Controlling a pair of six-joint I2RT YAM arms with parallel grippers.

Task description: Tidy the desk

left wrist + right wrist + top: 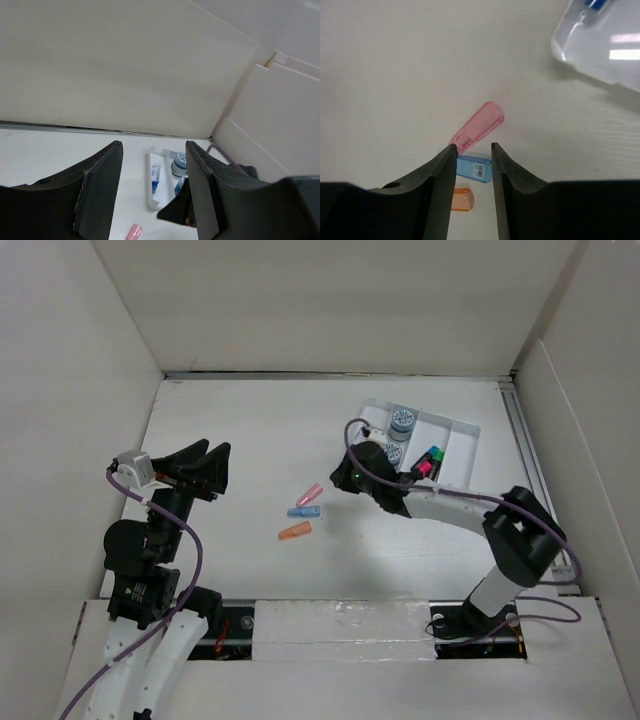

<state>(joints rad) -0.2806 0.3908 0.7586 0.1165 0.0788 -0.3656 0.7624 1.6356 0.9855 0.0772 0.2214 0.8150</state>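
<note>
We judge the step in hand to be picking up one of three small loose caps lying mid-counter and carrying it to the white ribbed plastic compartment tray [455, 435] at the far right. The right gripper [472, 147] hangs over them empty, its dark fingers only narrowly parted. To do this well, we would widen that gap before descending, since the caps look broader than the present opening. We would then close across a cap's short width, not along its length. The translucent pink tapered plastic cap [477, 125] lies slanted, its near end just beside the translucent blue flat cap [475, 167], which bears a small printed label. Whether the two touch we cannot tell, so a straight, centred descent should avoid nudging the neighbour. The translucent orange cap [295, 532] sits a little nearer and to the left, apart from the others. All three look smooth, hard and light, so likely to skid if pinched off-centre. The large, flat, matte white counter [250, 430] spreads under everything. The left gripper [212, 462] is about half open and empty at the left.
</note>
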